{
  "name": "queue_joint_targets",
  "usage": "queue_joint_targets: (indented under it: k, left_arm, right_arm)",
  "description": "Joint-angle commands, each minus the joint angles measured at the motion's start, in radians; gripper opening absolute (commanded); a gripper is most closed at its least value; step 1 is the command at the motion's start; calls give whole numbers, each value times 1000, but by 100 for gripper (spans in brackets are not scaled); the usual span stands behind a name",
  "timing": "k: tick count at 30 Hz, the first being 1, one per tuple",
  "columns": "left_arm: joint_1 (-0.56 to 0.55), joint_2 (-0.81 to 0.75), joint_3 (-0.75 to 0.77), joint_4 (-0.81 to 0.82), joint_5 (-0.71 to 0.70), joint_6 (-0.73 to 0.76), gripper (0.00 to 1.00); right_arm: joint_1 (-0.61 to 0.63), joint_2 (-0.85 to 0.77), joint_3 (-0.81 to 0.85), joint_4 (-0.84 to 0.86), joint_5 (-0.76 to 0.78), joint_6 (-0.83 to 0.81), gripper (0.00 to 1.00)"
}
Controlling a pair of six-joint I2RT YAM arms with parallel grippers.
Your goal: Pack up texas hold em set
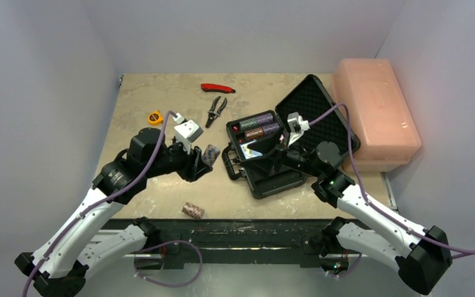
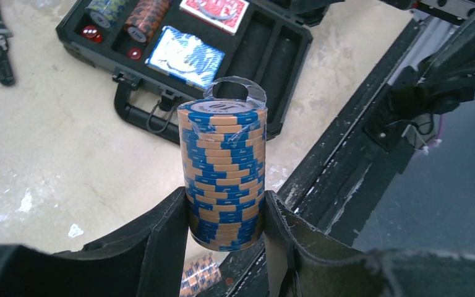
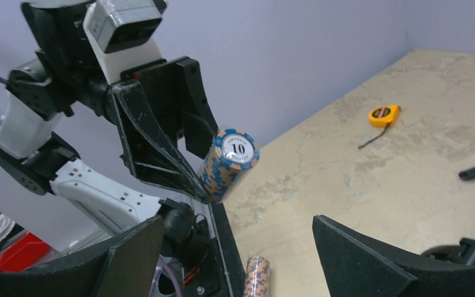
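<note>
Within left claw (image 2: 222, 207): chip stack (image 2: 224, 154) clamped, lower sides hidden; right claw (image 3: 238, 229) spread wide, empty.

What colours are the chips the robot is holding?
The chip stack is blue and tan, white label on top. Best in the left wrist view.

The chip stack (image 2: 224, 173) in the frame centre is wrapped in clear, shiny film. Above it, the briefcase (image 2: 287, 52) looks like matt black plastic, and its foam lining (image 1: 312, 102) is bumpy. The table (image 2: 49, 154) is beige, mottled and dull. At the upper right, the pink box (image 1: 377, 111) seems to be translucent plastic.
</note>
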Motion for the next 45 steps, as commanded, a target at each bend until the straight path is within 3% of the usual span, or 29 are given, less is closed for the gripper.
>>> queue_joint_targets:
  k: [1,7,15,38,45]
  left_arm:
    - [19,-42,10,183,151,-33,0]
    - [49,-60,-7,269,310,-74,0]
    - [59,-66,-26,320,411,-96,0]
    - [73,-83,-38,327,386,-107,0]
    - [79,-86,-39,323,371,-108,0]
  right_arm:
    - [-1,4,7,183,-43,53,95]
    - [25,60,26,259,-8,106,94]
    - [128,150,102,314,1,80,89]
    - [208,273,172,379,47,109,61]
    - [226,303,192,380,34,115,43]
